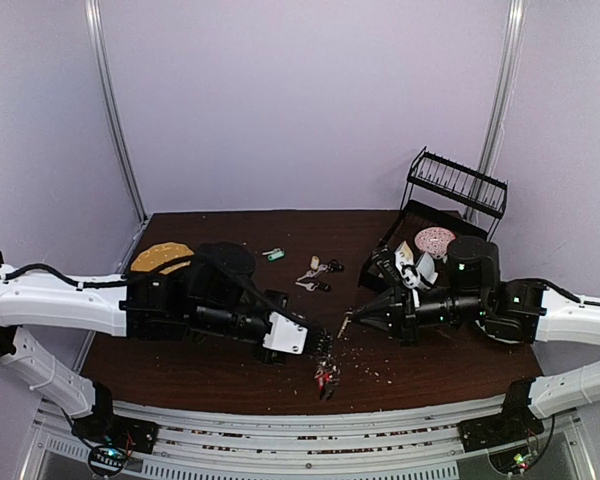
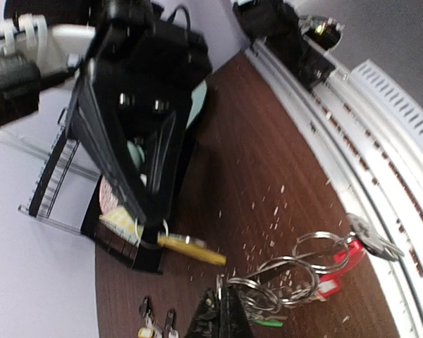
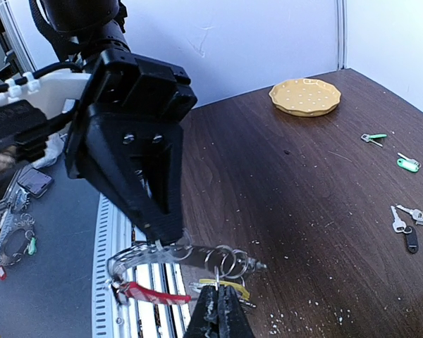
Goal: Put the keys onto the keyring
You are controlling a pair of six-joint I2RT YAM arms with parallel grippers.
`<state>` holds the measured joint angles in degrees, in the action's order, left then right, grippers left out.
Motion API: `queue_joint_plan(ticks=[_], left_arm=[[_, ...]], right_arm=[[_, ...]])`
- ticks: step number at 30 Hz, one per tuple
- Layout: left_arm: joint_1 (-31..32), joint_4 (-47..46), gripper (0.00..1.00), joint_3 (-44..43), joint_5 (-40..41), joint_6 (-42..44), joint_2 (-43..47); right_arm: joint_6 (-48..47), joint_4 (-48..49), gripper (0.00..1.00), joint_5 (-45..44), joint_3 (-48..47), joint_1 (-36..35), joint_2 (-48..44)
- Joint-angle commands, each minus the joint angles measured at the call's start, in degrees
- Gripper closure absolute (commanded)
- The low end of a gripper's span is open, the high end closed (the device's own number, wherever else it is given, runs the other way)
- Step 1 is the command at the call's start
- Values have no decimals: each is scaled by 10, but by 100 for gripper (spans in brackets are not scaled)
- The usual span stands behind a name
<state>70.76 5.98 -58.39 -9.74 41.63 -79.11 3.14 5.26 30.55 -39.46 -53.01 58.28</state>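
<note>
Keyring: the keyring is a bunch of thin silver wire loops with red plastic tags and one silver key trailing off it. It is at the middle of the near edge of the dark brown wooden tabletop. Whether its low end touches the wood cannot be told.
Left hand: the black left hand is pinched tight on one end of the loops, with no gap between its fingers.
Right hand: the black right hand is clamped on a small silver key with a yellow plastic tag. It holds the key just to the far side of the keyring, apart from it.
Other keys: the loose keys, silver and partly dark-headed, and a green-tagged key lie at the far middle of the tabletop, well apart from both hands.
Weight: probably very light, so neither arm will feel a load.
Stiffness: each wire loop looks springy and hard, but the bunch as a whole is floppy and likely to swing and twist.
Slip: smooth metal and thin wire can probably turn between the pads.
Where to hold: take the key by its tag or flat head, leaving the hole free. Hold the keyring close beside its opening, which the pictures do not show.
Risk: the tags may snag the incoming key.
</note>
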Motion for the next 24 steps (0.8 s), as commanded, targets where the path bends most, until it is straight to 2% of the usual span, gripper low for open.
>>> queue_joint_plan(ticks=[1,7,11,13,15,18,24], left_arm=[[-24,41,100,4,176,46,-15],[-89,70,100,38,322,97,-54],[-112,57,100,36,393,123,-69],[-118,61,100,23,399,124,-76],[-116,68,100,13,359,118,-80],[-103,80,100,25,257,83,-94],[-66,81,100,23,112,-10,-192]], right_arm=[[-10,-9,100,-19,-3,-1,0],[-4,-7,100,-22,1,-2,4],[1,-5,100,-23,2,-2,9],[3,-3,100,-21,2,-2,12],[4,-1,100,-21,1,-1,16],[5,2,100,-21,2,-2,19],[8,6,100,-23,5,-1,22]])
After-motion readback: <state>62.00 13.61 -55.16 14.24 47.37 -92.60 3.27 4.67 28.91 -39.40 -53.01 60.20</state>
